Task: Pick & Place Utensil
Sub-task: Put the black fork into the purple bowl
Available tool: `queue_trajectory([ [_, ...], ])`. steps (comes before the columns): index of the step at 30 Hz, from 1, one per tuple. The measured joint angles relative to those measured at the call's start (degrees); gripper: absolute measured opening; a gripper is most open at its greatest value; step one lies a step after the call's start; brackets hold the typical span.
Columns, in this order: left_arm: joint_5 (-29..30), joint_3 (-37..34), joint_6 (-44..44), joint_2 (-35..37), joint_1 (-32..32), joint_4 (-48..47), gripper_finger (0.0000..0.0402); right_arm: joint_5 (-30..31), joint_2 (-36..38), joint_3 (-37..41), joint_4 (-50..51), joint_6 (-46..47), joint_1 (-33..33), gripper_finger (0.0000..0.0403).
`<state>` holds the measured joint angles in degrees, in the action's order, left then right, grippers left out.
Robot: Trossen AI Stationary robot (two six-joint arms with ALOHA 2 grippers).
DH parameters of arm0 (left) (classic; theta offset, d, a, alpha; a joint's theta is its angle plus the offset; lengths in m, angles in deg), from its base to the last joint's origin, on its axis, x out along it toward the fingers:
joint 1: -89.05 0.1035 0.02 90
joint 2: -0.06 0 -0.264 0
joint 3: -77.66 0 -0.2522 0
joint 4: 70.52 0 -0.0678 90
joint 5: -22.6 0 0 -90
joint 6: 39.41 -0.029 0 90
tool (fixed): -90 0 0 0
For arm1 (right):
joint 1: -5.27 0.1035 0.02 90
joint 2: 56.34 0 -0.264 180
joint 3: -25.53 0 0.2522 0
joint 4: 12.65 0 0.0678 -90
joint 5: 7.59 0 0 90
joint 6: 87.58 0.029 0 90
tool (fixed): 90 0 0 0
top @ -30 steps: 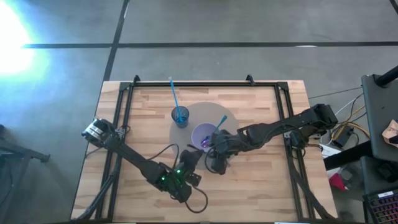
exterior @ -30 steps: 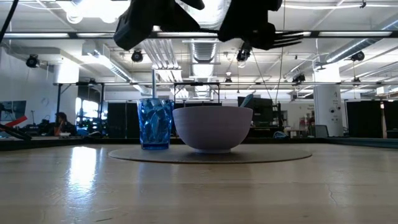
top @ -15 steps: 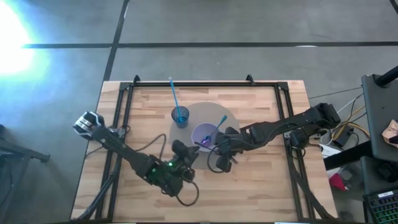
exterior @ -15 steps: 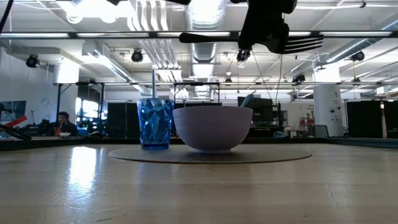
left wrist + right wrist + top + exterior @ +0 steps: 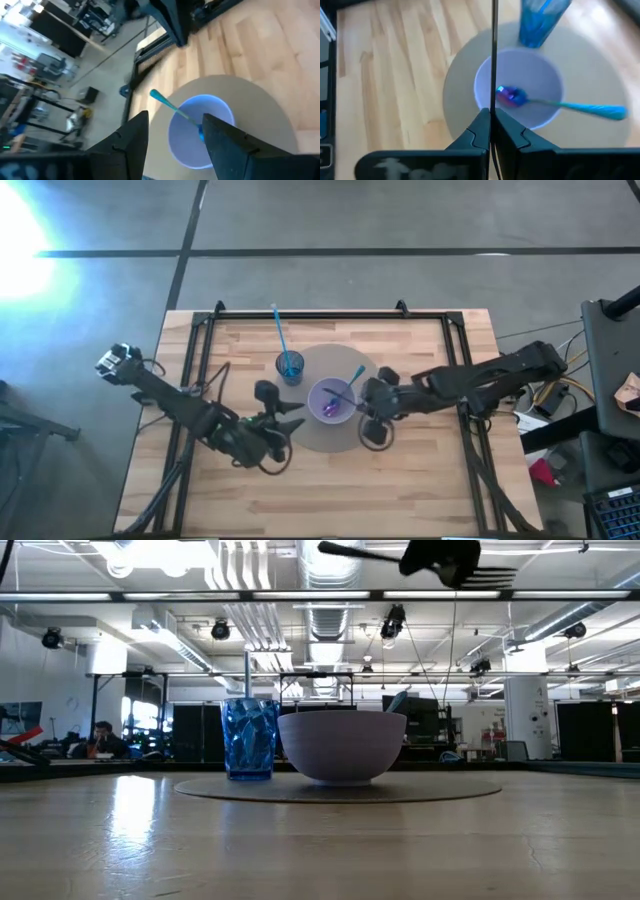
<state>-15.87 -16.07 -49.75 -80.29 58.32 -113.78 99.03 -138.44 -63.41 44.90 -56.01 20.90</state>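
A dark fork [image 5: 400, 558] is held high above a lavender bowl [image 5: 331, 399] by my right gripper [image 5: 440, 554], which is shut on it at the bowl's right side [image 5: 364, 402]. The bowl stands on a round grey mat [image 5: 318, 438]. A spoon with a blue handle [image 5: 570, 106] lies in the bowl, its handle on the rim. A blue cup [image 5: 290, 367] with a blue stick in it stands on the mat's far left. My left gripper [image 5: 286, 421] is open and empty, just left of the bowl, and faces it [image 5: 172, 145]. My right gripper pinches the fork's handle [image 5: 493, 106] between its two fingers [image 5: 476, 131], toward the tine end [image 5: 492, 576]. The fingers come from above and lie across it. The fork is lifted clear and nearly level. Its long handle end [image 5: 345, 550] reaches out over the bowl.
Black frame rails [image 5: 200, 370] run along the table's left, right and far sides. Bare wood [image 5: 400, 490] lies near the front edge and right of the mat. A person sits far off in the room [image 5: 100, 737].
My left gripper has swung from the table's near edge toward the left and far side, out of the low view, and now faces the bowl. My right gripper has risen and gone a little toward the table's right edge with the fork, which has tipped slightly, handle end up.
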Motion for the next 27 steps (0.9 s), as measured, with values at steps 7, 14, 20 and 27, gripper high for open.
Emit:
queue_trajectory([
  [7,-2.23,-7.21,0.56,4.22,2.28,9.13,0.0186,11.99,7.03,1.75,-0.1,-3.38,3.31,0.0011],
  [14,-11.19,-13.45,1.66,7.21,6.49,19.38,0.0186,21.36,13.99,10.18,-9.47,-5.92,5.82,0.0011],
  [20,-17.98,-16.91,3.01,8.15,10.54,27.0,0.0186,21.39,19.07,23.3,-30.95,-12.58,5.74,0.0011],
  [27,-21.24,-19.27,3.38,8.24,12.69,32.08,0.0186,21.51,20.6,38.81,-63.5,-21.15,5.74,0.0011],
])
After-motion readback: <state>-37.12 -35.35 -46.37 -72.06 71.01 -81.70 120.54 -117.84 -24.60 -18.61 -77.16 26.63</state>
